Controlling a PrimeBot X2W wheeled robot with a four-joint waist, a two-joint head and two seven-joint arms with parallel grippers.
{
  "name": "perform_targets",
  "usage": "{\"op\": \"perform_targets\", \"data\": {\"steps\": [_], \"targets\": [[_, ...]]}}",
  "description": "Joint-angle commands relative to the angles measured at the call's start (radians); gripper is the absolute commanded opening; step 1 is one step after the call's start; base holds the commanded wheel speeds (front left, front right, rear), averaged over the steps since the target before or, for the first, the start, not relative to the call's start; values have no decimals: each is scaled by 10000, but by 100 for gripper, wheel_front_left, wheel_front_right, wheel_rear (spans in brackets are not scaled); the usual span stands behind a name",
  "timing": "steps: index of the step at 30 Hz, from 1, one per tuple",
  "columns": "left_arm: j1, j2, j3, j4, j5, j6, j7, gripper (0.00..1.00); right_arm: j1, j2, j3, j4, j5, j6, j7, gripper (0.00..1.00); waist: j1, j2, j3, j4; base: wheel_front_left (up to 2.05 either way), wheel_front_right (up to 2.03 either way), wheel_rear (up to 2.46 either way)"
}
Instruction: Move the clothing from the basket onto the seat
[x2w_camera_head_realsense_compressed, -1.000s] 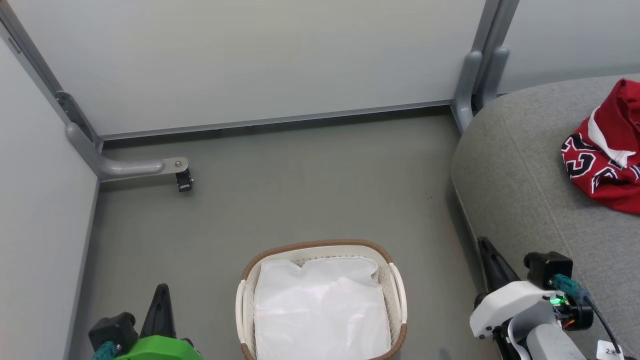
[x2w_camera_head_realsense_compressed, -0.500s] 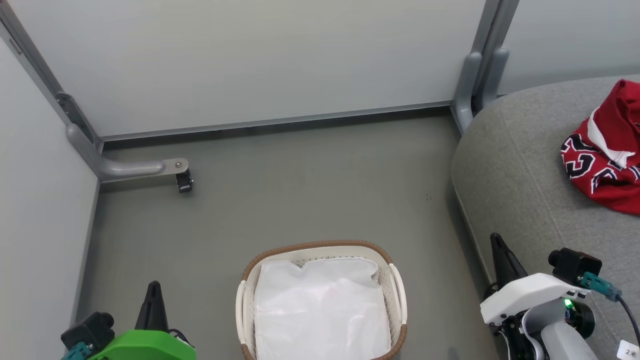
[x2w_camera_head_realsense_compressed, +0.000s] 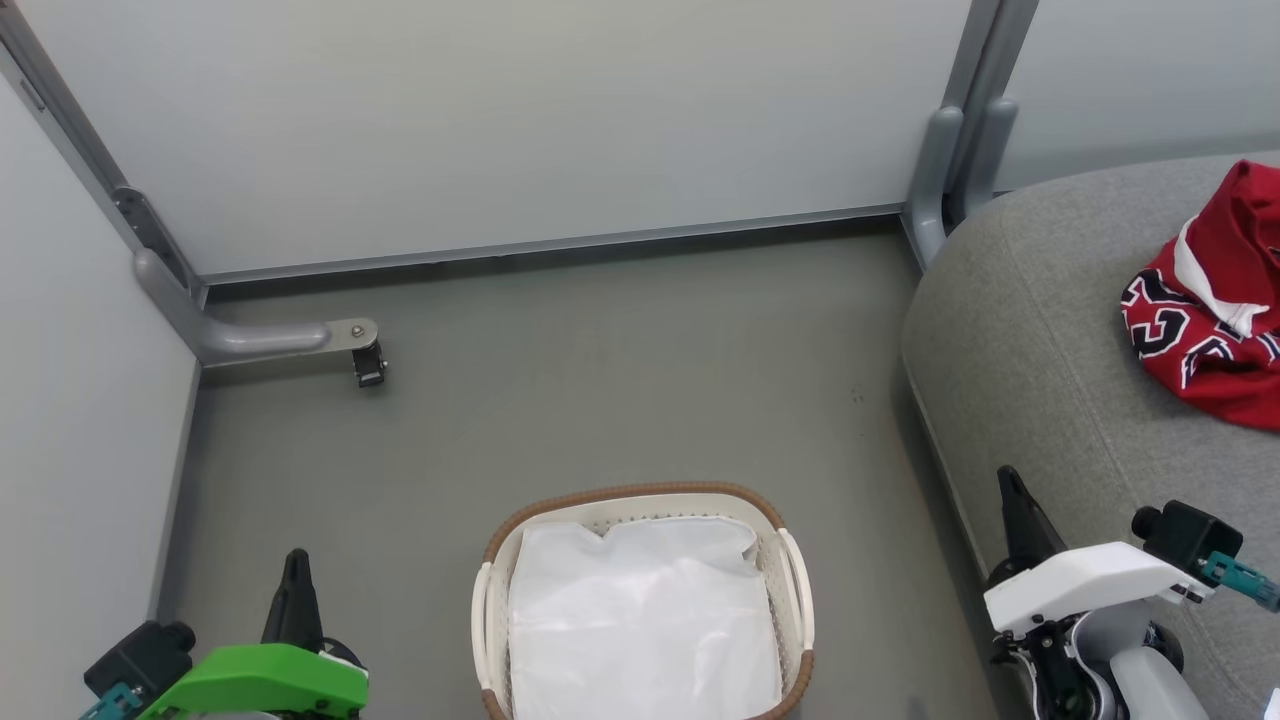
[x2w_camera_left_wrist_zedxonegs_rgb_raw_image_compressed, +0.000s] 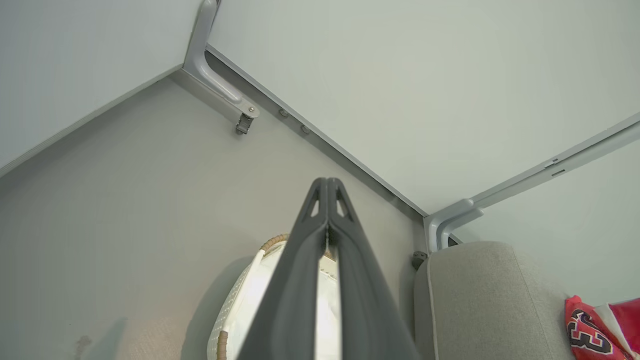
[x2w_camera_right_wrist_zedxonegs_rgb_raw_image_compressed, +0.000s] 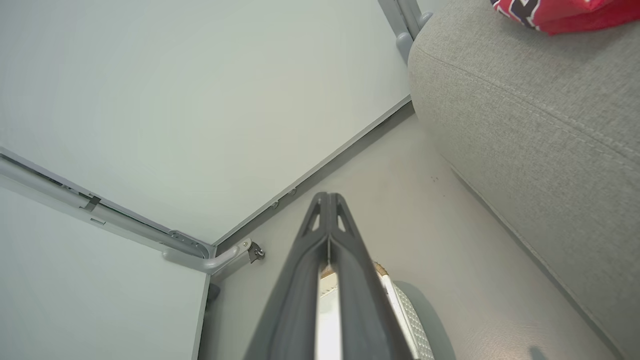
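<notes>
Clothing (x2w_camera_head_realsense_compressed: 1210, 310) rests on the seat (x2w_camera_head_realsense_compressed: 1040, 330), well in from its rounded corner; the basket (x2w_camera_head_realsense_compressed: 640, 492) holds a white liner (x2w_camera_head_realsense_compressed: 640, 620). Left claw (x2w_camera_head_realsense_compressed: 294, 560) and right claw (x2w_camera_head_realsense_compressed: 1008, 480) are closed, empty: park them clear of the basket.

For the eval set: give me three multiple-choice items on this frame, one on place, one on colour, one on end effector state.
1. Colour of the basket rim? A blue, B black, C brown.
2. Where is the red clothing? A in the basket, B on the seat, C draped over the basket rim.
3. State of the left end effector and right end effector? A both shut, empty, B both open, C both shut on cloth.
Answers: 1 C, the woven rim is brown in the head view. 2 B, it lies on the grey seat. 3 A, each wrist view shows fingertips meeting with nothing between.
</notes>
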Motion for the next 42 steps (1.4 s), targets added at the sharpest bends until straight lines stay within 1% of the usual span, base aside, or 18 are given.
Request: {"op": "perform_targets", "data": {"steps": [1, 18, 42], "targets": [[-303, 40, 56, -186, -348, -61, 70, 0, -47, -52, -74, -196, 374, -4, 100, 0, 1, 0, -3, 0, 0, 0, 0], [-465, 51, 271, -412, -2395, -183, 606, 0, 105, -68, -340, -558, 2494, -5, 648, 0, 1, 0, -37, 0, 0, 0, 0], [-627, 65, 531, -667, -4752, -327, 1235, 0, 259, -85, -649, -969, 4955, -8, 1287, 0, 1, 0, -86, 1, 0, 0, 0]]}}
